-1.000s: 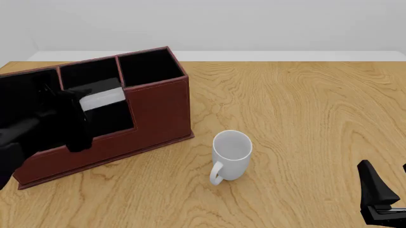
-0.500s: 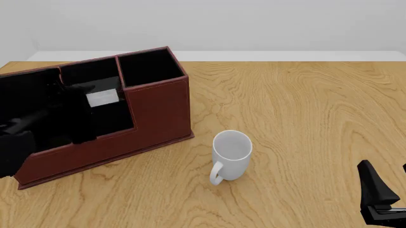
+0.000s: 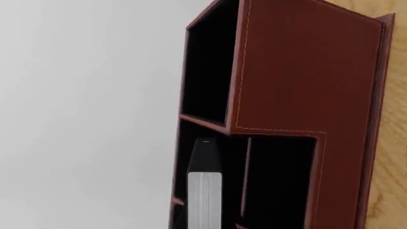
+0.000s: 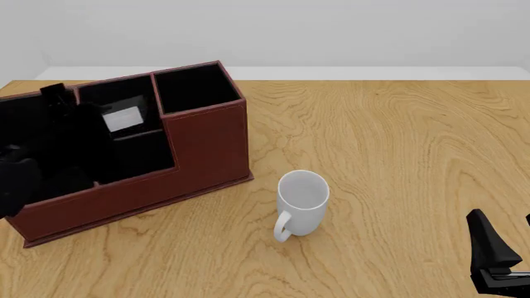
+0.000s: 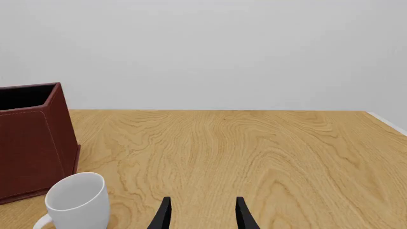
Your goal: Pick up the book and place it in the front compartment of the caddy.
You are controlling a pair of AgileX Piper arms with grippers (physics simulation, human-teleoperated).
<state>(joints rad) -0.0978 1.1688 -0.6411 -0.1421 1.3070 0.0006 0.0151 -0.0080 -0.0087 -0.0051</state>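
A white mug (image 4: pixel 302 202) stands upside down on the wooden table (image 4: pixel 398 143), its closed base facing up and its handle turned toward the table's near edge. It sits ahead of the right gripper and off to that gripper's left, well apart from it. In the right wrist view the mug (image 5: pixel 76 200) shows against the caddy and bare wood grain (image 5: pixel 254 143), a plain pale wall behind.

The left gripper (image 4: pixel 62 124) is a black mass against the caddy's (image 4: pixel 207 149) black interior, so its jaws cannot be read. The book (image 3: pixel 204 191) runs off the left wrist picture's lower edge. The right gripper (image 5: pixel 200 212) shows only two fingertips; the mug's (image 5: pixel 75 206) handle is cropped.
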